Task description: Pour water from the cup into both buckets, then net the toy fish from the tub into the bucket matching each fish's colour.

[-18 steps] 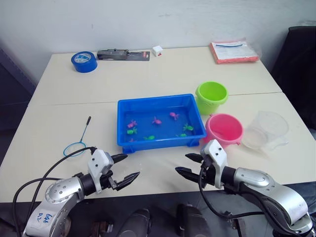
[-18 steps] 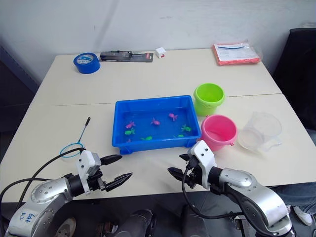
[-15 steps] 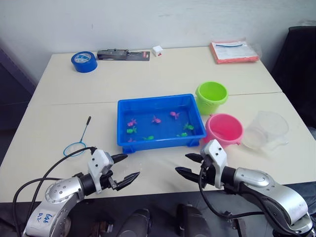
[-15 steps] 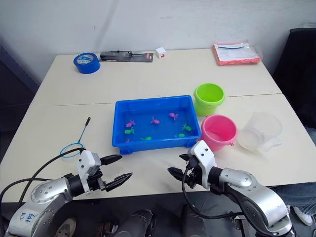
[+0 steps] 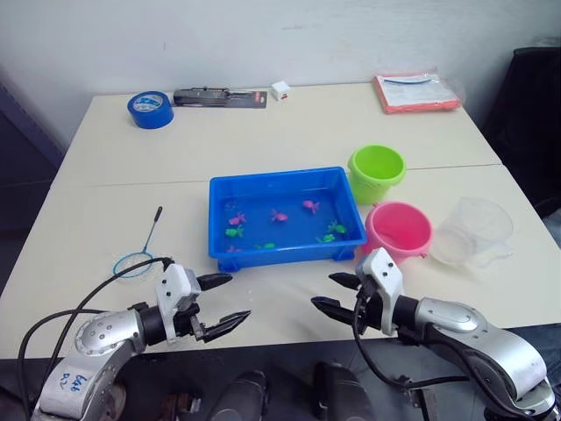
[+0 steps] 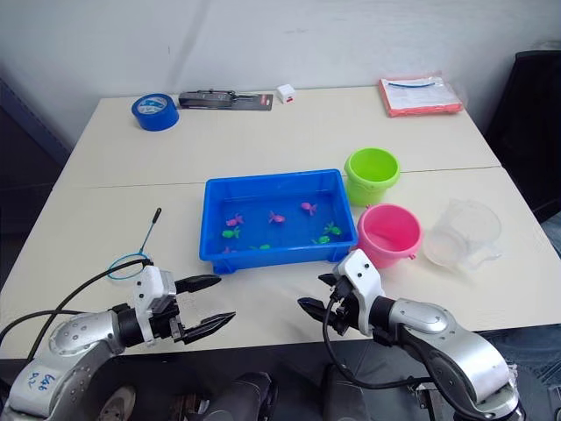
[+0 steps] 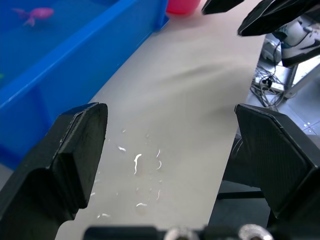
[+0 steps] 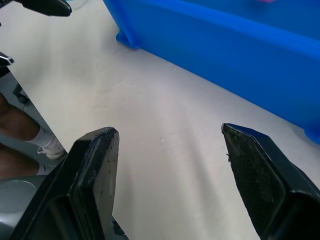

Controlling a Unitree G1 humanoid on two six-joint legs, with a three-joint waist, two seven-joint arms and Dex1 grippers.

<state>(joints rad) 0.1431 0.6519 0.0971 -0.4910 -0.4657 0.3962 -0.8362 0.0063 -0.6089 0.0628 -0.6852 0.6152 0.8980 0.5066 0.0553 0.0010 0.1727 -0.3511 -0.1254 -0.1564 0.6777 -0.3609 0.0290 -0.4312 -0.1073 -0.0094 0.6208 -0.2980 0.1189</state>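
Left eye view: left gripper (image 5: 220, 300) spread wide, empty | right gripper (image 5: 333, 292) spread wide, empty | both hovered near table (image 5: 263, 132) front edge | cup (image 5: 474, 232) right of pink bucket (image 5: 399, 230) | fish (image 5: 279, 214) in tub (image 5: 280, 178) | net (image 5: 138, 255) left of tub

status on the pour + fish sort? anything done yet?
Nothing looks done. The cup stands untouched right of the pink bucket, and no fish show in it or the green bucket. All fish sit in the tub; the net lies on the table. Left gripper and right gripper hover open, empty. Everything remains.
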